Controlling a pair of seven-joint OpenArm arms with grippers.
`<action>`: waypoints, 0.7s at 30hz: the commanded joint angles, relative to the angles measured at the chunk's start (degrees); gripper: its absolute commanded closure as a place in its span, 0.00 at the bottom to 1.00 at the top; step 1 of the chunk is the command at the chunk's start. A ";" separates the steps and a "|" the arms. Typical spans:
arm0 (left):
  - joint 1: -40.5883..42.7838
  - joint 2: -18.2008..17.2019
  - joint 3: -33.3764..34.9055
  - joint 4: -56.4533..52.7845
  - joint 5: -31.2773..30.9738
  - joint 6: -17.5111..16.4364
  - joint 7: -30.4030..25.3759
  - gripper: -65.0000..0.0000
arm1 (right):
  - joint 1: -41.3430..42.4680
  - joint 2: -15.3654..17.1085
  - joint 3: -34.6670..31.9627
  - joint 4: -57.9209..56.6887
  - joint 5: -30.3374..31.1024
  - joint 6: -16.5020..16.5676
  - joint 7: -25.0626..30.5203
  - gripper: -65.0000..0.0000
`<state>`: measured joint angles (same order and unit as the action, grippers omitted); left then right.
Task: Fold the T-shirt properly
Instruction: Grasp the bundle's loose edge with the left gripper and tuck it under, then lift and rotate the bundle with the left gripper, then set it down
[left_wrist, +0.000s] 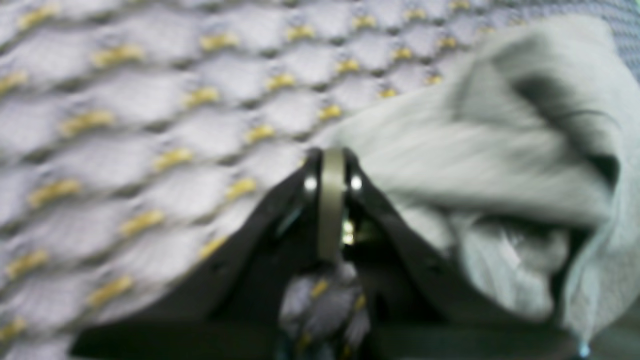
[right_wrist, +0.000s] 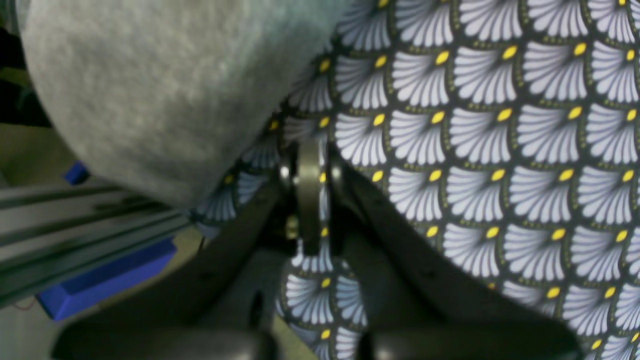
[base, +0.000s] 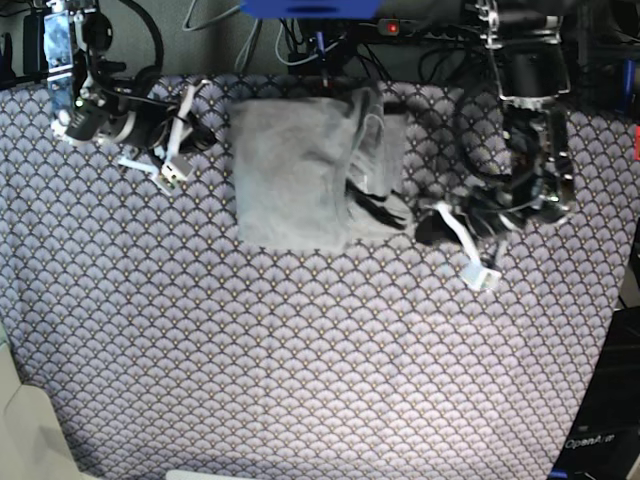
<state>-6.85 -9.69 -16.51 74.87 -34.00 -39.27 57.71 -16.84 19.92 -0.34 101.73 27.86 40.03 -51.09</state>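
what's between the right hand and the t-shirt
Only bare patterned tablecloth: in the base view, a short strip separates the right hand from the folded T-shirt.

light grey t-shirt lies folded in a rumpled rectangle near the far edge.

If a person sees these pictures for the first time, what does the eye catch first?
First comes the plain light grey knit T-shirt, lying partly folded at the far middle of the table. Under it, the purple-grey tablecloth with the fan-scale pattern fills almost the whole base view. The left tool is shut just beside the shirt's edge, and the right tool is shut on the other side, apart from it.
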 joint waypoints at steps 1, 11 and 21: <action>-1.28 -0.28 -0.41 2.62 -2.44 -0.69 -0.26 1.00 | 0.36 0.25 0.29 0.90 0.93 -0.03 1.20 1.00; 9.01 -0.90 -1.99 9.66 0.46 -0.43 0.35 1.00 | 0.53 -0.98 -1.38 0.90 0.93 -0.03 1.20 1.00; 11.91 1.21 2.40 9.66 0.55 -0.51 0.53 1.00 | 0.80 -1.51 -1.73 0.82 0.93 -0.03 1.20 1.00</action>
<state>6.02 -7.94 -13.78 83.57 -32.47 -39.40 59.48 -16.49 18.02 -2.33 101.71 27.83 40.03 -50.96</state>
